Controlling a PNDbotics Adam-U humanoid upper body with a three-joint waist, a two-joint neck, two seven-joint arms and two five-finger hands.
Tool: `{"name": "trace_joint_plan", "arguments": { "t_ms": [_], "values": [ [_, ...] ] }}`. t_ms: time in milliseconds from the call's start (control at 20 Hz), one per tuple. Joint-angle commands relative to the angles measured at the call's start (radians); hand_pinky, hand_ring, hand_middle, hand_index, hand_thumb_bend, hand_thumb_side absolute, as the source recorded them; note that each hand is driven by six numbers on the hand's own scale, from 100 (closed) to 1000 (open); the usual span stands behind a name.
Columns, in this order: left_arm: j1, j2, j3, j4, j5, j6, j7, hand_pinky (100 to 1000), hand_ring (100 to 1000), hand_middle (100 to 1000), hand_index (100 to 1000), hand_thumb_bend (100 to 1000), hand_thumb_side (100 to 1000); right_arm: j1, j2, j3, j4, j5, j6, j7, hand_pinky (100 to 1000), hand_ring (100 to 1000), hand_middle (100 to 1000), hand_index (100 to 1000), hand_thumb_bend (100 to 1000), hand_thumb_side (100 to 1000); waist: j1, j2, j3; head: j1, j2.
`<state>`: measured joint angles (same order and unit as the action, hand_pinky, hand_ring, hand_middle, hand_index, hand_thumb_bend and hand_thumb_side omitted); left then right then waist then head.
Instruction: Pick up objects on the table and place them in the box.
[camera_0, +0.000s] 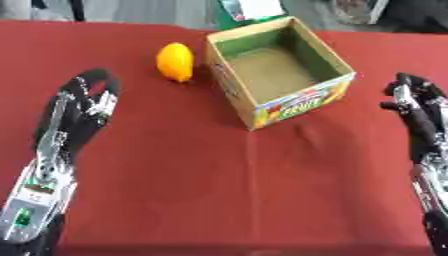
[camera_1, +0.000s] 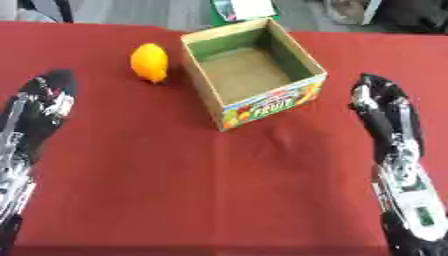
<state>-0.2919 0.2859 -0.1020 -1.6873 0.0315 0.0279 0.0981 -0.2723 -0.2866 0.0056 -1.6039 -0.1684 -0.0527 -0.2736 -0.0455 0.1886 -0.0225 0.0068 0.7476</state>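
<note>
An orange-yellow fruit (camera_0: 176, 61) shaped like a lemon lies on the red tablecloth, just left of an open cardboard box (camera_0: 337, 70) with a fruit print on its front. The box looks empty inside. My left hand (camera_0: 80, 107) hovers on the left, fingers stretched toward the fruit but well short of it, holding nothing. My right hand (camera_1: 381, 112) hovers on the right of the box, fingers straight and open, apart from the box.
The red tablecloth (camera_0: 227, 190) covers the whole table. A green and white item (camera_0: 249, 10) lies beyond the box at the far edge. Dark shapes stand behind the table at the top corners.
</note>
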Motion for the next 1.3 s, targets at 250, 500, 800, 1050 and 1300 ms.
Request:
{"name": "trace_joint_plan", "arguments": {
  "t_ms": [250,500,800,1050,1300],
  "values": [
    [-0.018,0.029,0.008,-0.017,-0.005,-0.005,-0.006,841,948,807,747,315,435,-0.009,-0.014,-0.01,-0.024,0.0,-0.001,-0.002,629,724,610,741,100,412,0.002,-0.014,-0.001,0.0,0.002],
    [-0.02,0.032,0.007,-0.018,-0.005,-0.01,-0.013,842,950,809,755,410,379,-0.008,-0.014,-0.011,-0.024,0.001,-0.001,-0.002,629,724,610,741,100,412,0.002,-0.015,-0.002,0.0,0.002],
    [-0.035,0.063,-0.001,-0.018,-0.031,-0.012,-0.03,842,955,817,764,492,225,-0.008,-0.015,-0.009,-0.024,0.001,-0.001,-0.001,629,724,610,741,100,413,0.005,-0.017,-0.004,0.001,0.002],
    [-0.09,0.137,-0.022,-0.007,-0.099,0.026,-0.039,834,954,819,772,516,145,-0.007,-0.017,-0.007,-0.023,0.002,0.0,0.002,628,724,610,741,100,411,0.008,-0.019,-0.009,0.004,0.005],
    [-0.198,0.237,-0.046,0.038,-0.226,0.084,-0.082,812,933,806,774,528,100,-0.006,-0.019,-0.003,-0.021,0.002,0.001,0.006,628,724,610,741,100,410,0.009,-0.022,-0.018,0.009,0.007]
  ]
}}
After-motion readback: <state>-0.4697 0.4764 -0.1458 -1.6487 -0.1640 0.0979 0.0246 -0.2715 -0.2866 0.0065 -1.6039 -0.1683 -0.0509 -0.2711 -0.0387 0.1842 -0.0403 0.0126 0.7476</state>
